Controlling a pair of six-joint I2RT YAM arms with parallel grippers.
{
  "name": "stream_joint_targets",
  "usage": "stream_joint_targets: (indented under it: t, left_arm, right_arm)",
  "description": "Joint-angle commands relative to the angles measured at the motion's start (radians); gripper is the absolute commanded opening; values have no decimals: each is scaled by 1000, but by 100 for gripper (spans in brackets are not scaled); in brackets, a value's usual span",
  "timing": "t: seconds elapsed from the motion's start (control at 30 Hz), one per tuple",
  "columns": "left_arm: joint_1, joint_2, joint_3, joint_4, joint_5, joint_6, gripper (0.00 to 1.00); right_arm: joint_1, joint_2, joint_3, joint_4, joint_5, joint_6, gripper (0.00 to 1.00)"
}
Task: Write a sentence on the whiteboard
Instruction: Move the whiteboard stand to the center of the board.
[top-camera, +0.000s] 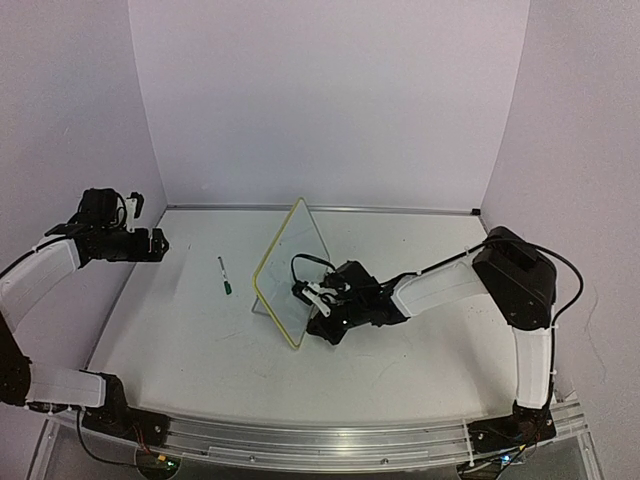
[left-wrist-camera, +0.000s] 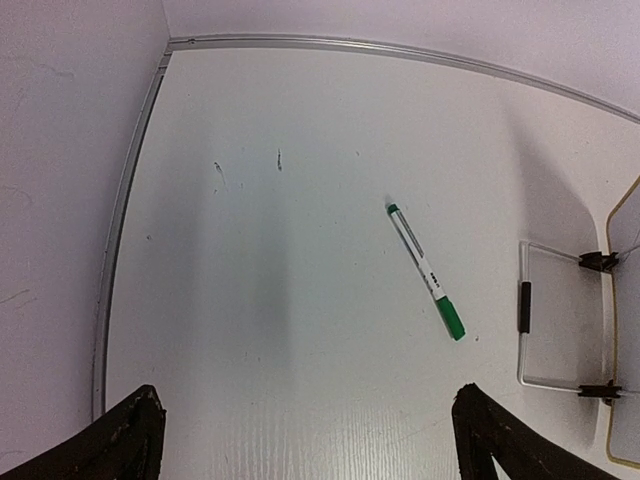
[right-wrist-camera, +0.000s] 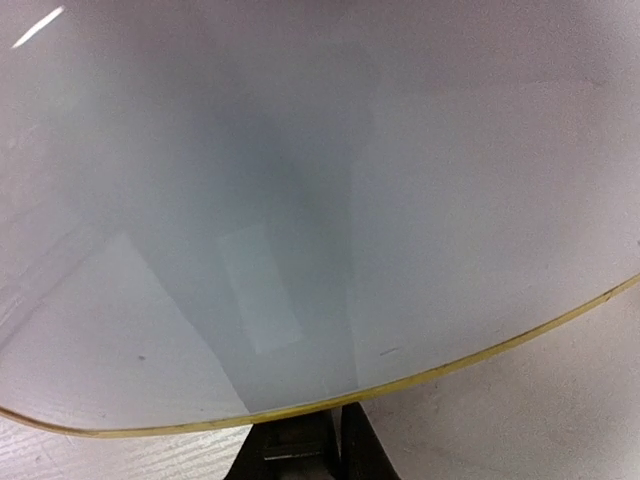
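While right claw pinches the whiteboard rim, propping it tilted for writing, left claw hangs wide open, empty, green marker loose on counter.

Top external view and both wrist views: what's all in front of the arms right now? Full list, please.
whiteboard: one, white with pale-yellow rim, standing tilted mid-table; no writing seen on it
stand: one, clear with black clips, at the whiteboard's foot
marker: one, white and green, lying left of the whiteboard
table: one, white
left gripper: one, black, open, empty, above the marker side
right gripper: one, black, fingers together at the whiteboard's rim
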Motion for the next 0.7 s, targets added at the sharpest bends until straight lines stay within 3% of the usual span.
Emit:
stream_joint_targets:
  t: [0.0,0.13,0.27,0.47,0.67]
  left_arm:
    - [1,7,24,6,-4,18,100]
    - [1,3,25,6,3,18,100]
    - [1,-3,25,6,13,16,99]
    - [1,-14,28,3,31,8,99]
    - [2,-24,28,3,50,2,99]
  right_arm:
    - [29,13,-26,47,144,96,13]
    - [65,0,-43,72,312,204,1]
    - [77,5,-20,46,432,379,0]
    - [113,73,128,-167,708,576,0]
    - [124,174,280,-355,830,791,0]
